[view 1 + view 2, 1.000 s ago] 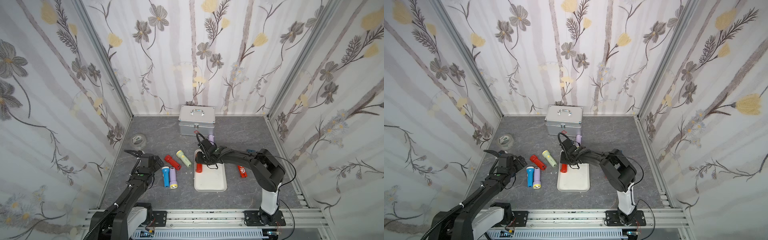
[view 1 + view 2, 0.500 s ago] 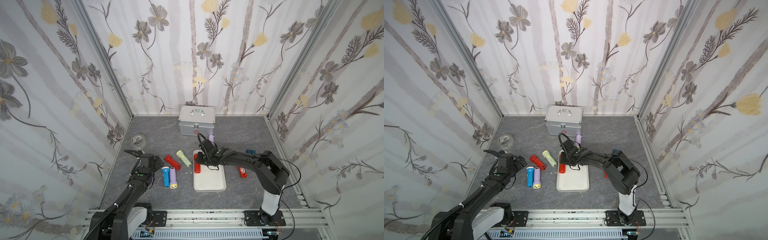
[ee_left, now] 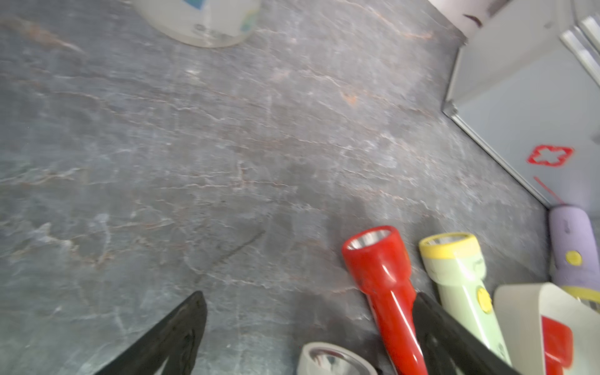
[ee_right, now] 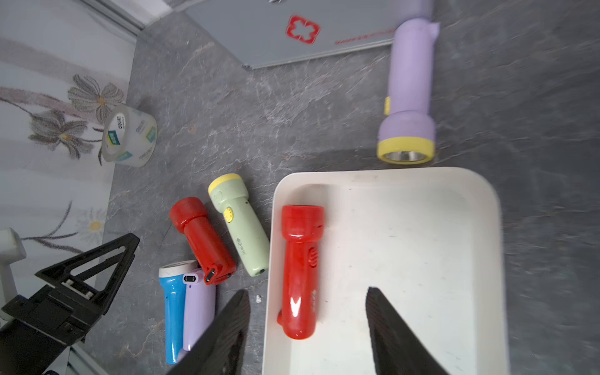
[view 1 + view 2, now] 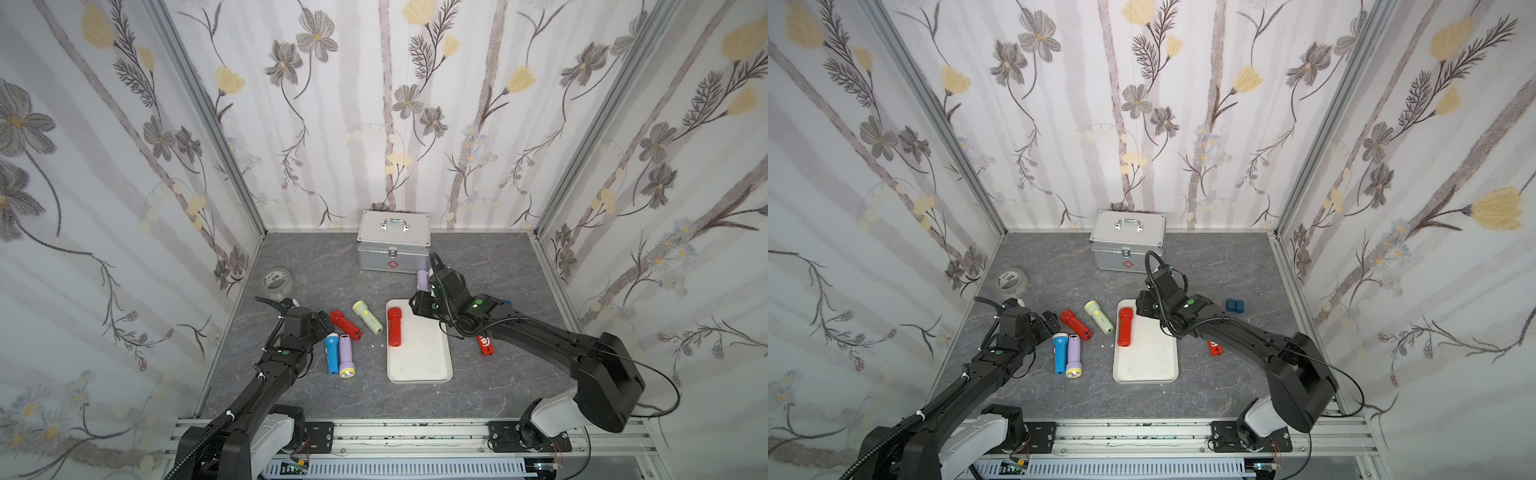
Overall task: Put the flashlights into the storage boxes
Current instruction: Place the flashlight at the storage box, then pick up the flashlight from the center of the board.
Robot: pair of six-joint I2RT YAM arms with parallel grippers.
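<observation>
— Right wrist view: look at the red flashlight (image 4: 300, 269). Lying flat inside the white tray (image 4: 422, 259) now, close along one long rim.
— Clamped in the right gripper (image 5: 419, 306) a second ago, though?
— Yes, then let go. Pulled back over the tray's far end since, fingers apart, nothing between them.
— So one of seven stowed. Where to find the rest?
— Out on the table. Left of the tray: second red flashlight (image 5: 345, 324), pale green flashlight (image 5: 368, 318), blue flashlight (image 5: 331, 353), lilac flashlight (image 5: 345, 357). By the silver case (image 5: 392, 245): far lilac flashlight (image 5: 422, 280). Just right of the tray: third red flashlight (image 5: 485, 345).
— And the left gripper (image 5: 321, 326)?
— Unmoved beside the second red flashlight, fingers wide apart, gripping nothing.
— Next pick?
— Probably the far lilac flashlight, nearest the freed right gripper.
</observation>
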